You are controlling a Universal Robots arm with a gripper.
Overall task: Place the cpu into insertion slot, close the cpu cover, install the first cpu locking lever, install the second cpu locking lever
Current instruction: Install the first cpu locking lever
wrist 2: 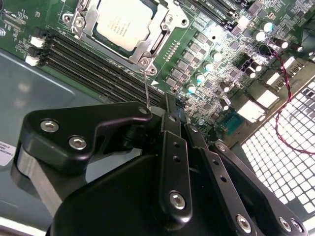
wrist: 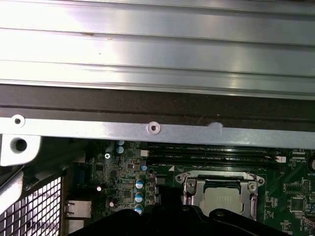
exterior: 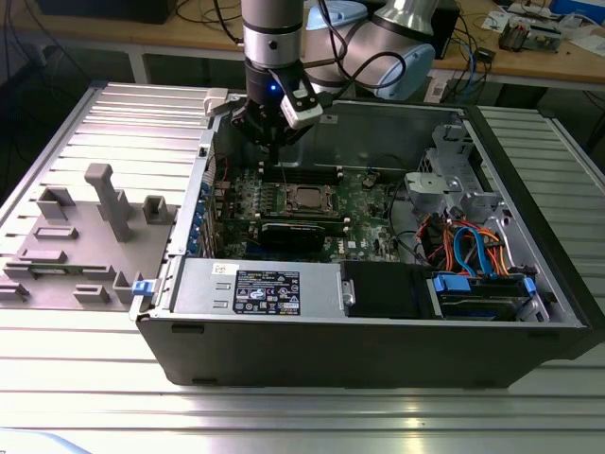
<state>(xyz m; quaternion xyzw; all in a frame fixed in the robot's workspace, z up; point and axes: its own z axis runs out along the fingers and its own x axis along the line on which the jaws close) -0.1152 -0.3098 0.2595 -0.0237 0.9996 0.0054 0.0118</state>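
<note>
- The gripper (wrist 2: 173, 102) is hanging low over the green board (wrist 2: 172, 54), near the long memory slots (wrist 2: 88, 59). Its jaws are looking pressed together.
- The cpu (wrist 2: 125, 22) is lying flat inside the insertion slot (exterior: 291, 199), and the cpu cover (wrist 2: 142, 49) is lying closed around it.
- One thin locking lever (wrist 2: 146, 88) is standing up from the socket corner, reaching to the gripper tip.
- The open computer case (exterior: 331, 350) is resting on the ribbed surface (exterior: 284, 416).

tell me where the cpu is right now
In the exterior view the cpu sits in the insertion slot on the board, near the gripper, with the cover over it and memory slots beside it.
</note>
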